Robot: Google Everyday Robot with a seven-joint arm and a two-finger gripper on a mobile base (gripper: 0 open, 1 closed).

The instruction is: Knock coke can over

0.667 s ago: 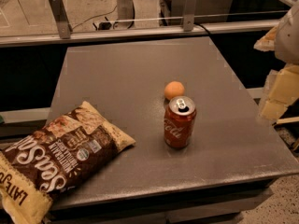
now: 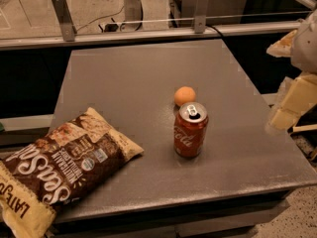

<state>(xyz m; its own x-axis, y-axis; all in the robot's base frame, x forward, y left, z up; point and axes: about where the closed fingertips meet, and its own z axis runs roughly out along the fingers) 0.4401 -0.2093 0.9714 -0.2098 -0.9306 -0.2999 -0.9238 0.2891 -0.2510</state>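
Observation:
The coke can (image 2: 190, 129) is red with white script and an opened silver top. It stands upright on the grey table (image 2: 129, 83), right of centre and towards the front. My gripper (image 2: 293, 102) is pale yellow and hangs at the right edge of the view, beyond the table's right side. It is well apart from the can, at about the can's height in the picture, and holds nothing that I can see.
A small round orange fruit (image 2: 184, 95) lies just behind the can, almost touching it. A large brown and cream snack bag (image 2: 59, 167) lies flat on the front left corner. A metal rail with posts (image 2: 148, 31) runs behind the table.

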